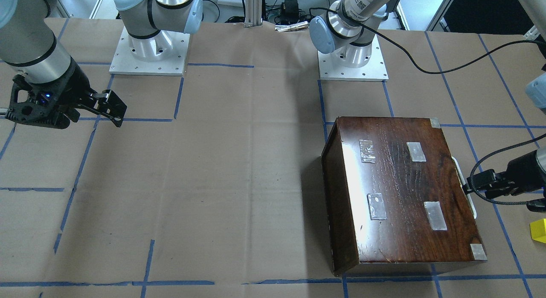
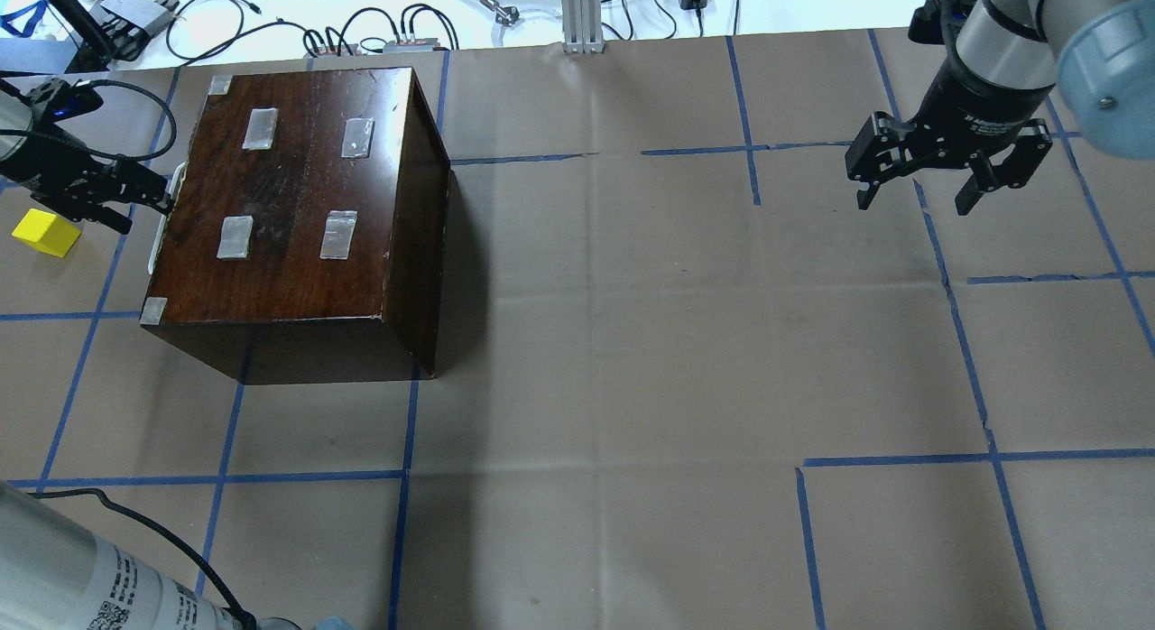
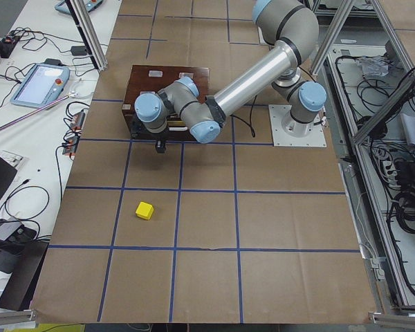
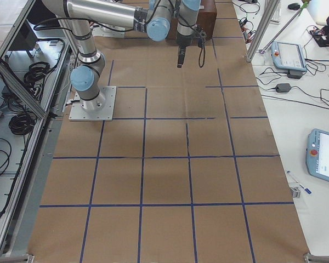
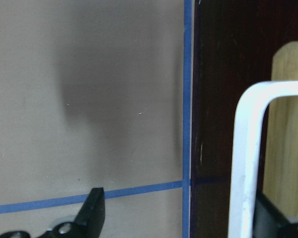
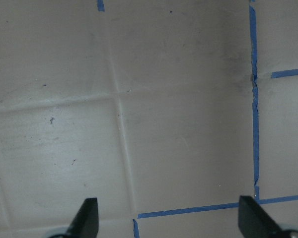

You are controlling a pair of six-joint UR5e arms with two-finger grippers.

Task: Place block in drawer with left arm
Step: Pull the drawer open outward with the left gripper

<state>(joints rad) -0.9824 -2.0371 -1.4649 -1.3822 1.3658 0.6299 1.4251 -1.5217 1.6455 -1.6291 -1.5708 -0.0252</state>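
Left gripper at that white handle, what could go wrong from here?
The white handle sits close to one finger of the open left gripper, so closing might slip off it. Nothing braces the cabinet; a pull may drag it. The block lies beside the gripper and could get knocked.

My arms are smooth silver-grey tubes with pale blue caps at every joint. My left arm (image 3: 256, 79) shows in the upper middle of the side view, my right arm (image 1: 32, 48) at the upper left of the front view. Each stands on a square pale metal base plate (image 1: 119, 65) dotted with small screw holes. My left gripper (image 1: 471, 186) and right gripper (image 2: 913, 204) are matte black. A thin black cable (image 1: 426, 71) leaves my left arm, which bears a white label (image 2: 117, 594) with a QR code. A blue light (image 1: 47, 95) glows on my right wrist housing.
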